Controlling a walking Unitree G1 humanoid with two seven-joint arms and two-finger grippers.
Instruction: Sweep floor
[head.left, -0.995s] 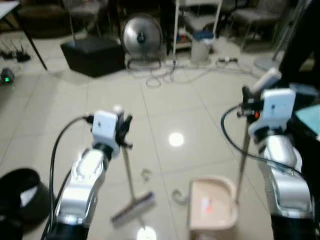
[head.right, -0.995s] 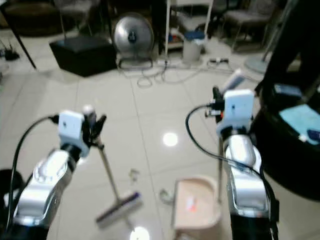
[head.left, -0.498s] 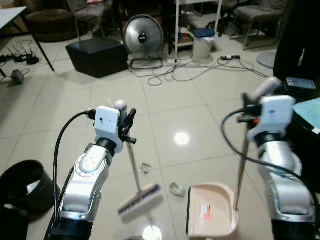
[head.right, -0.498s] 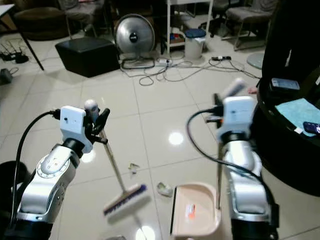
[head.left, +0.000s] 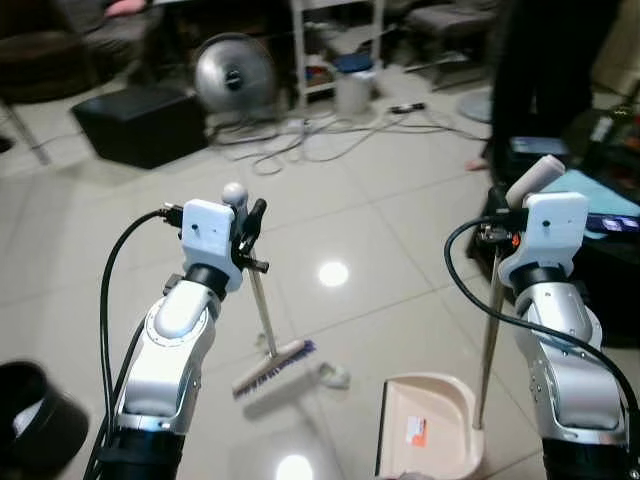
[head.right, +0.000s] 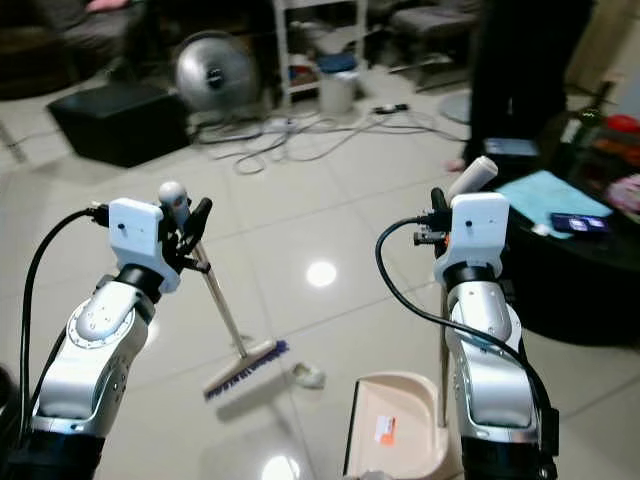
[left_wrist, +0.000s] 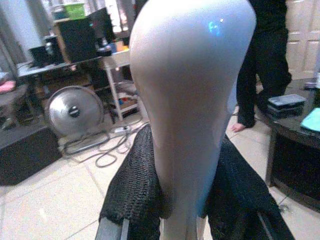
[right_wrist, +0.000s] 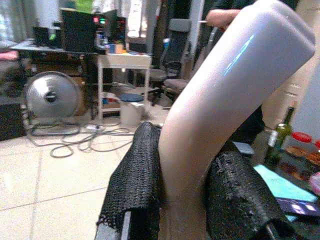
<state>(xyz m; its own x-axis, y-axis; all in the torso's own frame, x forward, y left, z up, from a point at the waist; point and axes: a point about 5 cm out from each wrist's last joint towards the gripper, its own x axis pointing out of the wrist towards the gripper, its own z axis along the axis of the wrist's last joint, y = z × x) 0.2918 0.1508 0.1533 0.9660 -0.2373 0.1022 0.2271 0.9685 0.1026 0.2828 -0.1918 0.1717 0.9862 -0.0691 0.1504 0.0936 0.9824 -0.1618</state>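
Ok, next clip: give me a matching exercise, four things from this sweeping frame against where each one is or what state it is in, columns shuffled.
Things:
1. broom
2. dustpan
3. crumpled scrap
4. fan

Places or states:
A. stands at the far side of the room, beside the black box
B. lies on the tiles between brush head and pan
C. handle held by the left gripper, head down on the floor
D. rests on the floor, upright handle held by the right gripper

Pairs: 1-C, 2-D, 3-B, 4-A
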